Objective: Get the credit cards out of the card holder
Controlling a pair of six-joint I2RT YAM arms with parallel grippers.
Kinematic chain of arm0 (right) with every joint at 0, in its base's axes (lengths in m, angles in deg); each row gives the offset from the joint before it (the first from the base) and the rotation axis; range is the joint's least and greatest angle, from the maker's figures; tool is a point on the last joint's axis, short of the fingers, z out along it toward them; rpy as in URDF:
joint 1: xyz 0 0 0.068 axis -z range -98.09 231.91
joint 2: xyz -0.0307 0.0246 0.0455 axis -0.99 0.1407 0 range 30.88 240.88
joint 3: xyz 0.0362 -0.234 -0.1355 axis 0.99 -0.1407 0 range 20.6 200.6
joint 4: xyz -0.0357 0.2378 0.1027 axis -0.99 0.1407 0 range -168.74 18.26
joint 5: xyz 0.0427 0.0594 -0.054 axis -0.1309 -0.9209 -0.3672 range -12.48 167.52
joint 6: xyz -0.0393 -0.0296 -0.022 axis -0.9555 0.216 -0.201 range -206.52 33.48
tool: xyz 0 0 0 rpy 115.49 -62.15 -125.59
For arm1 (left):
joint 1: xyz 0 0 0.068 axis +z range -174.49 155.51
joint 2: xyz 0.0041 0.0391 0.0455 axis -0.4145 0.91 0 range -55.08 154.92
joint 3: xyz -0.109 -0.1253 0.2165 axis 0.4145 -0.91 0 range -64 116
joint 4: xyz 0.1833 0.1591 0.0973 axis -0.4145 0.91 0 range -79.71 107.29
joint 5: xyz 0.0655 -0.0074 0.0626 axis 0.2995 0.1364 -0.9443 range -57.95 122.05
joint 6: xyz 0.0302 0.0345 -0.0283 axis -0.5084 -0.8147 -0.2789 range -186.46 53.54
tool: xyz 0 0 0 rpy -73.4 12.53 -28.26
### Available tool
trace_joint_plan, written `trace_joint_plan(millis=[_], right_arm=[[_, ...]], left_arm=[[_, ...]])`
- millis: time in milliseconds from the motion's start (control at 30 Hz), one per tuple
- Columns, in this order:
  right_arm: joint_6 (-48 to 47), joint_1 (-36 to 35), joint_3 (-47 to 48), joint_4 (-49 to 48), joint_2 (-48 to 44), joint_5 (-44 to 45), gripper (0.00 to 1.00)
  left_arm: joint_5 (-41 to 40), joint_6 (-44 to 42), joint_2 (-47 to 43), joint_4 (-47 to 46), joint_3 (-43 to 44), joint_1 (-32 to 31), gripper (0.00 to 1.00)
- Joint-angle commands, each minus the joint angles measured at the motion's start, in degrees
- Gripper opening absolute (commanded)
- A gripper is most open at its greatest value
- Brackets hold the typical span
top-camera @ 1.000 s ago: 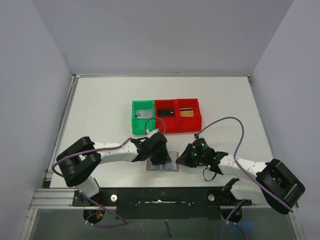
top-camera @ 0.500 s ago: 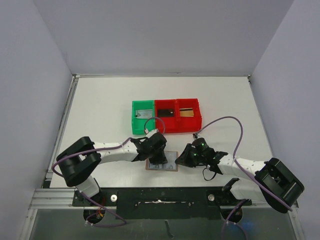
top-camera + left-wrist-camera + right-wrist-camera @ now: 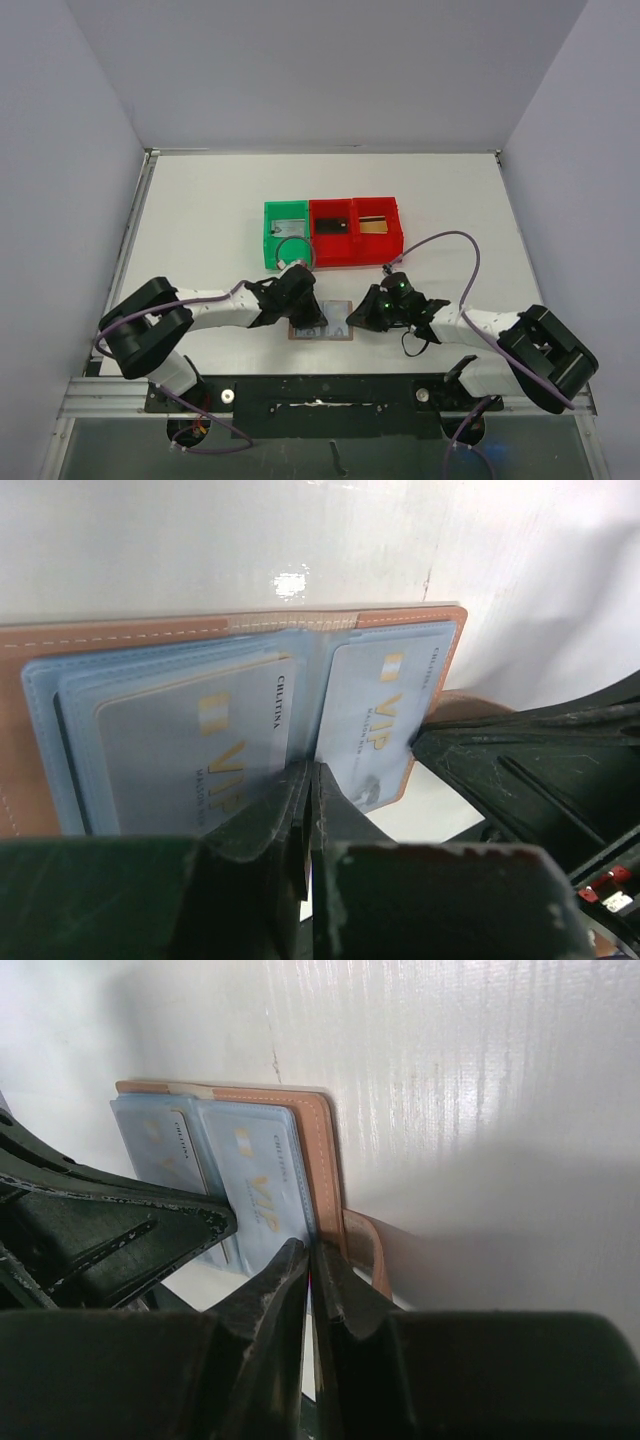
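While laid open on the table, the card holder is pinched at its right edge by the right gripper. The left gripper is closed tight at a card, grip unconfirmed. The cards are still in their pockets.

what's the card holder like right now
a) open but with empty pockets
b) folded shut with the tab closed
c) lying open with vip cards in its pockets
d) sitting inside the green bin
c: the left wrist view shows the card holder spread open, with VIP cards showing in the pale blue pockets on both halves.
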Motion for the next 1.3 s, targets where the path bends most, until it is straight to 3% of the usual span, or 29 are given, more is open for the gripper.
trace_joint_plan(millis=[0,133,467,567,733,867,1067,1267], right_arm=[[0.87,-0.44,-1.75,-0.28,2.36,0.81,0.09],[1.31,-0.40,-1.80,0.12,2.56,1.50,0.09],[-0.32,0.65,-1.12,1.76,-0.02,2.57,0.09],[-3.24,0.57,1.62,5.54,-4.20,4.20,0.15],[-7.90,0.61,7.67,9.11,-9.12,4.49,0.33],[-6.55,-1.81,9.85,2.24,-4.50,1.81,0.34],[-3.40,-5.98,14.15,-2.26,8.19,0.64,0.28],[-1.66,-7.70,15.73,-2.41,13.77,-0.40,0.27]], left_arm=[[1.55,0.72,-3.41,-7.37,-3.33,1.56,0.00],[1.24,-0.23,-5.72,-5.98,-3.05,2.20,0.00],[-5.76,-3.93,-10.14,7.74,0.06,2.30,0.00],[-8.56,-5.61,-12.43,10.87,0.29,2.73,0.01],[-6.80,-8.39,-17.95,9.98,-2.53,7.61,0.18],[-2.97,-9.11,-20.15,4.16,-6.10,9.11,0.27],[-0.06,-8.61,-18.37,1.57,-7.53,9.28,0.27],[0.69,-9.91,-16.60,1.88,-7.30,9.39,0.28]])
